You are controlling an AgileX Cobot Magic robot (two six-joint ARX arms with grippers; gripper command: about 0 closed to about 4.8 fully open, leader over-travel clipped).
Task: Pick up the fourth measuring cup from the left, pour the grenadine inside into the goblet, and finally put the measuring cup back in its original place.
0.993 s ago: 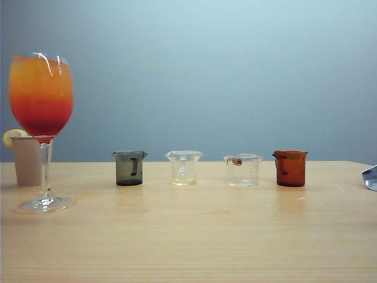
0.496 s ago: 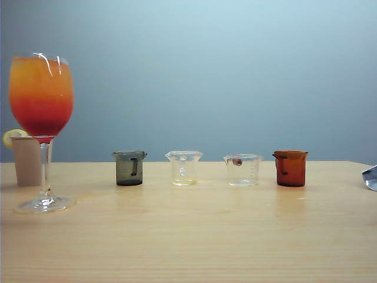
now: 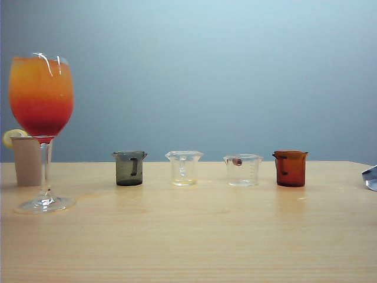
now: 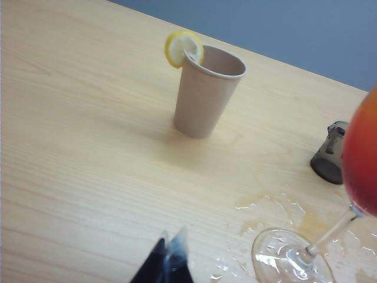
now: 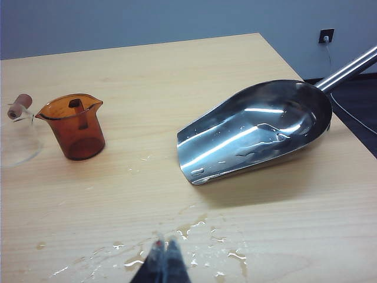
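Exterior view, near to far. Bare light-wood table (image 3: pixel 188 247) fills the foreground. Goblet (image 3: pixel 41 132) stands upright at about 9 o'clock, nearest of the vessels, its round foot flat on the wood. The bowl is nearly full: grenadine (image 3: pixel 40 121) forms the dark red lower layer, shading upward into orange juice (image 3: pixel 40 76).

Behind the goblet, partly hidden by its stem, a beige tumbler (image 3: pixel 26 160) with a lemon slice (image 3: pixel 12 136) on its rim.

Farther back, a row of four small cups runs from roughly 10 o'clock to 2 o'clock: smoky grey cup (image 3: pixel 129 168), clear cup (image 3: pixel 184 168), a second clear cup (image 3: pixel 242 170), then the fourth measuring cup (image 3: pixel 290 168), amber-brown, upright, last in the row, well apart from the goblet. It looks empty in the right wrist view. A steel scoop (image 3: pixel 370 177) just shows at 3 o'clock, at the frame edge.

Neither arm appears in the exterior view.

Left gripper (image 4: pixel 166 262): fingertips pressed together, gripping nothing; it hangs over bare wood near the goblet's foot, with wet patches (image 4: pixel 265 206) on the table around that foot.

Right gripper (image 5: pixel 164 262): fingertips likewise together, nothing held; it hangs over splashed wood, with the amber cup (image 5: pixel 75 125) and the scoop (image 5: pixel 259 132) beyond it, both apart from it.
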